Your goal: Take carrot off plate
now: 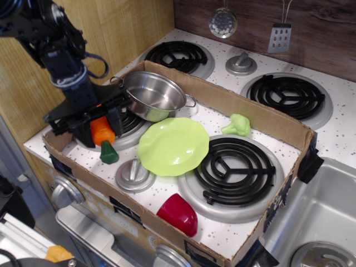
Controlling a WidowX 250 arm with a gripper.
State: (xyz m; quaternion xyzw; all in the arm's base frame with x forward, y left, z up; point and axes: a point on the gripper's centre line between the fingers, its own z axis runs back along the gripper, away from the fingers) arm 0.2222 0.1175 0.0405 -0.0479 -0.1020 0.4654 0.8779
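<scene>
The orange carrot [103, 133] with its dark green stem end [109, 153] pointing down hangs over the front left burner, left of the lime-green plate [173, 146]. My black gripper [100, 125] is shut on the carrot's orange body and stands over that burner, well left of the plate. The plate lies flat and bare between the two front burners. The carrot's upper end is hidden behind my fingers.
A steel pot [154, 95] stands just behind my gripper. A light green broccoli [237, 124] lies behind the plate, a dark red bowl-like object [178, 213] at the front. A cardboard wall [83, 177] rings the stove top; a knob [134, 171] sits near the plate.
</scene>
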